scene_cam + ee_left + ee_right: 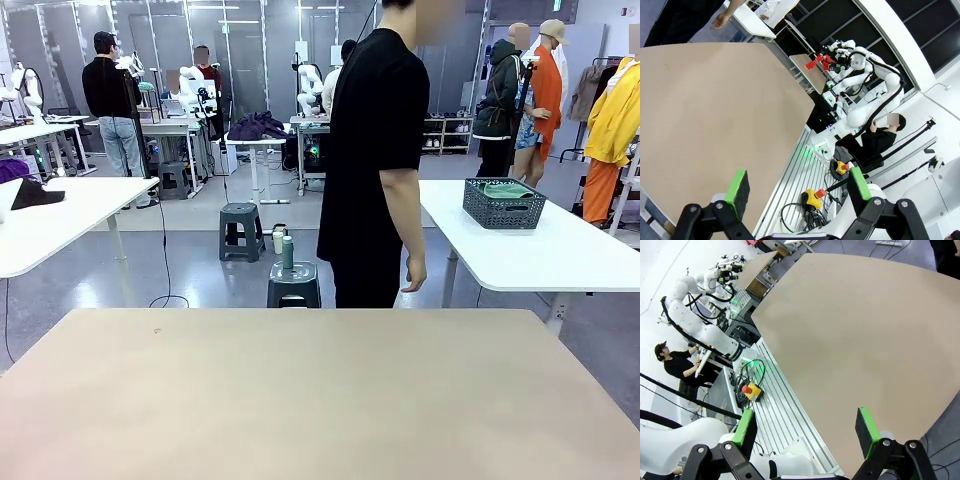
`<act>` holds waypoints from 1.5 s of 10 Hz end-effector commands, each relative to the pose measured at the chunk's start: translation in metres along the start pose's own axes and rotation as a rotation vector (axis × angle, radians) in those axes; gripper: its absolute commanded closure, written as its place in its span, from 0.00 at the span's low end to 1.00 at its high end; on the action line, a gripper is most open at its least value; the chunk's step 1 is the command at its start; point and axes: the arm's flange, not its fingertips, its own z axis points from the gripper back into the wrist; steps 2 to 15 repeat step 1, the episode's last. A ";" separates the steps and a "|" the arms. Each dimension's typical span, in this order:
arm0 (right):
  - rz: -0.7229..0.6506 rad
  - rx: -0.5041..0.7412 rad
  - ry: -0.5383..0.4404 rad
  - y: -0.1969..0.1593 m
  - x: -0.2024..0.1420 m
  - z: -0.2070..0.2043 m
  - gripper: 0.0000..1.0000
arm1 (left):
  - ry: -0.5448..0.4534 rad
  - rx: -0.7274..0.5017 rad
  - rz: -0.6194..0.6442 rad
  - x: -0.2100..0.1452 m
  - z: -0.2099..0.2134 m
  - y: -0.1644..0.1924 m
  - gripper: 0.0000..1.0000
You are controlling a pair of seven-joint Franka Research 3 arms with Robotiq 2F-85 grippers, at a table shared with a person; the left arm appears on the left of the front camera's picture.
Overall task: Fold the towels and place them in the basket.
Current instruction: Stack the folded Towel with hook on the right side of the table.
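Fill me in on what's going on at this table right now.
Nothing is being handled yet. The left gripper and the right gripper both hang open with nothing between their fingers, above the edge of the tan table. A person in black stands at its far side with arms down. The basket, with something mint-green inside, probably the towels, sits on a white side table behind the person, off to the robot's right.

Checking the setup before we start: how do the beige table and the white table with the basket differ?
The beige table lies nearest the camera, its top bare; the white table stands beyond it to the right. The white one carries a dark grey basket with green cloth inside. Both tops are flat and pale, with the person standing between them.
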 end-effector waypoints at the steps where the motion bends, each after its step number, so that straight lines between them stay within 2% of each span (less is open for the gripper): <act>1: 0.018 0.002 -0.001 0.003 -0.002 0.001 0.00 | 0.011 -0.004 -0.012 -0.004 0.004 -0.004 0.00; 15: 0.018 0.002 -0.001 0.003 -0.002 0.001 0.00 | 0.011 -0.004 -0.012 -0.004 0.004 -0.004 0.00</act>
